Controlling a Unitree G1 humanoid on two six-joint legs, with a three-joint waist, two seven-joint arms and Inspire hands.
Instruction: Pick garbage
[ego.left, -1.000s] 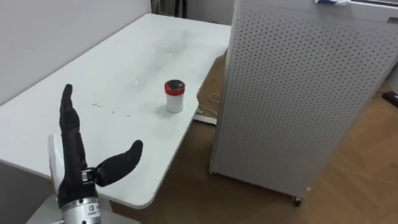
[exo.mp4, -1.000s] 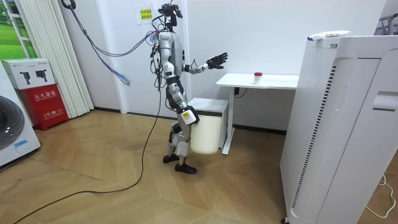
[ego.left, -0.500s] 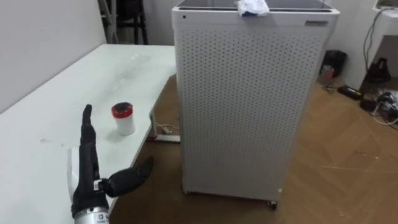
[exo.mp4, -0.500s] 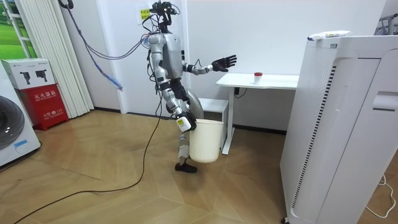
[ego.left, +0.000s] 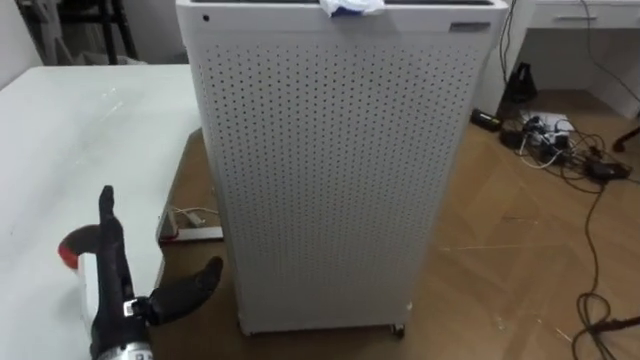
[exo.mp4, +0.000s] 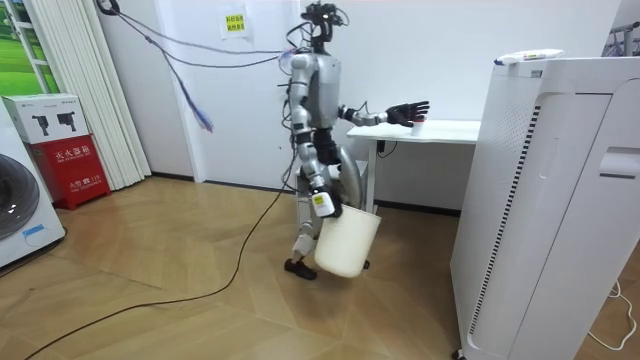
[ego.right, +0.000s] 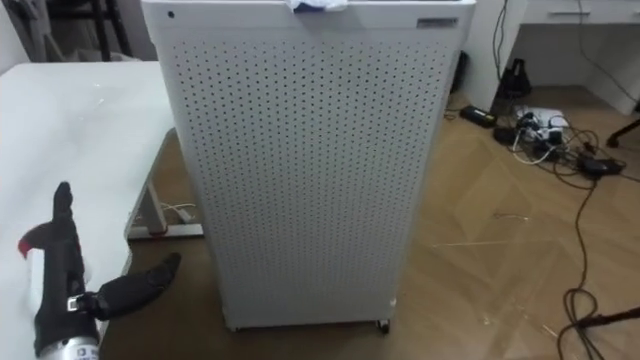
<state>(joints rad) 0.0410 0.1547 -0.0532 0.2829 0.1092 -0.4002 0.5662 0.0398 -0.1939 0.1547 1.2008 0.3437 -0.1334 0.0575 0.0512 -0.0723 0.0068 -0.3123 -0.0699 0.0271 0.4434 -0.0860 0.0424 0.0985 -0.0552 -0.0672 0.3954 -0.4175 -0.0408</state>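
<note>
One red-capped can (ego.left: 70, 250), seemingly upright, stands behind the straight-fingered left hand (ego.left: 113, 300).

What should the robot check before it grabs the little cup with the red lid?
1. Left hand open and ready: ok, fingers straight, thumb out.
2. Cup in clear sight: not ok, half hidden behind the hand.
3. Cup upright: cannot tell.
4. Robot close to the table: ok, the hand is over its edge.
5. White bin along to take the cup: ok, it hangs at the robot's side.
</note>
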